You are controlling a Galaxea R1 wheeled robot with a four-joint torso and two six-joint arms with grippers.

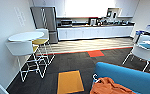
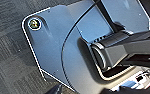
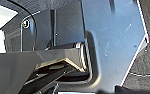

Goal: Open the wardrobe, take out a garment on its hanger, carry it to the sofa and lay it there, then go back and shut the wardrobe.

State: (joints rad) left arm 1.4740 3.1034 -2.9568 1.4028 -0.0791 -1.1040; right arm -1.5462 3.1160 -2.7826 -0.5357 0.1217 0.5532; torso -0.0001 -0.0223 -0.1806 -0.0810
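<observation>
at the lower right of the head view the garment [image 1: 111, 87] lies crumpled on the sofa [image 1: 131, 76], w/ the white hook of the hanger [image 1: 95, 78] sticking out at its left end, toward the sofa arm. so the garment seems already laid down, and judging from this, what is left of the task is the wardrobe. the garment's long axis runs roughly along the sofa seat, left to right, but the heap is too bunched to tell more. both wrist views give mostly the robot's own dark plate and bar over grey carpet, so i cannot tell if the jaws are spread or pressed together, nor which arm is nearer to the garment. nothing is seen held. further off stand a round white table [image 1: 26, 36] w/ white-and-yellow chairs [image 1: 32, 51], a fridge [image 1: 44, 21] and a kitchen counter [image 1: 93, 31]. on the carpet [image 1: 66, 62] lie an orange tile [image 1: 69, 82] and a red tile [image 1: 95, 53].
</observation>
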